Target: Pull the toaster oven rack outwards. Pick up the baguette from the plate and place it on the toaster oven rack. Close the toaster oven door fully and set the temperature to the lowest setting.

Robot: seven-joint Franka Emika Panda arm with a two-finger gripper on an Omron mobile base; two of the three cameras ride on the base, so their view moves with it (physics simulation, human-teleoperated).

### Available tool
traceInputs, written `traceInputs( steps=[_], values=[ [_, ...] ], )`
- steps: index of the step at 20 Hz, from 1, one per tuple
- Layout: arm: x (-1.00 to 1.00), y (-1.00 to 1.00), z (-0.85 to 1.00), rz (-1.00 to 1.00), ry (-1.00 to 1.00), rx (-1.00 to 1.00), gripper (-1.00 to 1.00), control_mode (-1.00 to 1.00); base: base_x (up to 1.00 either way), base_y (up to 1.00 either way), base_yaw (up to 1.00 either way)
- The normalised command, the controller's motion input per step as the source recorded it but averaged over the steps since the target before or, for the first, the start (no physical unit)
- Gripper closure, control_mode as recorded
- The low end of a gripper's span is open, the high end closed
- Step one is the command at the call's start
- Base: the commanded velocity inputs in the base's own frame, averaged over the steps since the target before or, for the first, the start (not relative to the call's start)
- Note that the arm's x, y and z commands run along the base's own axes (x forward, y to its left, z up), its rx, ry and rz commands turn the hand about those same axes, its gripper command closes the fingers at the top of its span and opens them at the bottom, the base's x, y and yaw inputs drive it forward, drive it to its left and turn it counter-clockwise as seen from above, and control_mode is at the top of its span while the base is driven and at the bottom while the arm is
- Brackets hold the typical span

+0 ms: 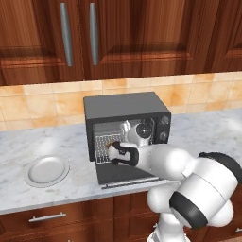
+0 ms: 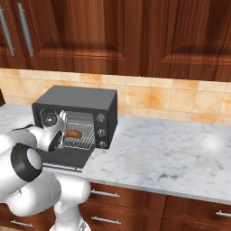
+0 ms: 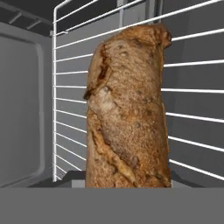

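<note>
Reaching into the toaster oven [image 1: 126, 125] at the counter's [image 1: 56, 194] back edge, the arm shows its gripper in the left base view; the plate [image 1: 46, 170] sits bare near the front edge. From the right base view, the baguette [image 2: 74, 133] lies on the toaster oven rack [image 2: 82, 135] above the dropped toaster oven door [image 2: 67, 159]. Up close, the hand view shows crust against wires; whether the gripper grasps it I cannot tell.

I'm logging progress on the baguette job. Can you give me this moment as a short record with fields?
toaster oven: on the counter, door down
toaster oven door: open, lying flat in front
toaster oven rack: inside the cavity
baguette: over the rack, close before the hand camera
plate: empty, left of the oven
gripper: at the oven mouth, jaw state unclear
</note>
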Motion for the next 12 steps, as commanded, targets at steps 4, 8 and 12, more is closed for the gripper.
traceInputs(
  steps=[4, 8, 12],
  values=[
    [0.39, -0.01, -0.20, 0.00, 0.07, -0.03, 1.00, -1.00, 0.00, 0.00, 0.00],
    [0.38, -0.03, -0.13, 0.00, 0.05, -0.01, 1.00, -1.00, 0.00, 0.00, 0.00],
    [0.18, -0.03, -0.04, 0.00, 0.02, 0.00, -1.00, -1.00, 0.00, 0.00, 0.00]
  ],
)
